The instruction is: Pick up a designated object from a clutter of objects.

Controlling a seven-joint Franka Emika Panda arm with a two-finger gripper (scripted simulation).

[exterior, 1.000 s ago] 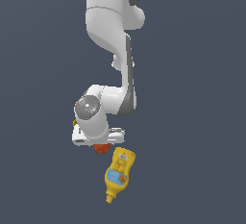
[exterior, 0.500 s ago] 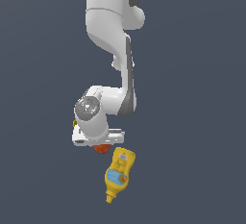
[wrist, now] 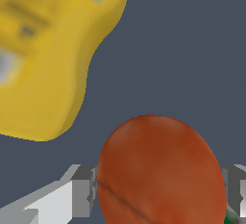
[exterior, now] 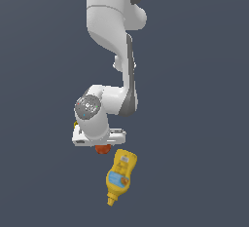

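The designated object, an orange-red ball [wrist: 161, 170], sits between my gripper's [wrist: 158, 192] two grey fingers [wrist: 82, 189], which press against it on both sides. In the exterior view the ball [exterior: 102, 149] peeks out under the white hand, where the gripper [exterior: 100, 144] points down over the clutter. The yellow mustard bottle [exterior: 120, 175] with a blue label lies just beside the ball, toward the exterior view's right and lower down. Most of the other clutter is hidden behind the hand.
A sliver of yellow [exterior: 75, 122] shows at the hand's left edge in the exterior view. A green corner [wrist: 231, 218] shows beside the ball in the wrist view. The mustard bottle [wrist: 43, 50] fills much of the wrist view, close to the ball.
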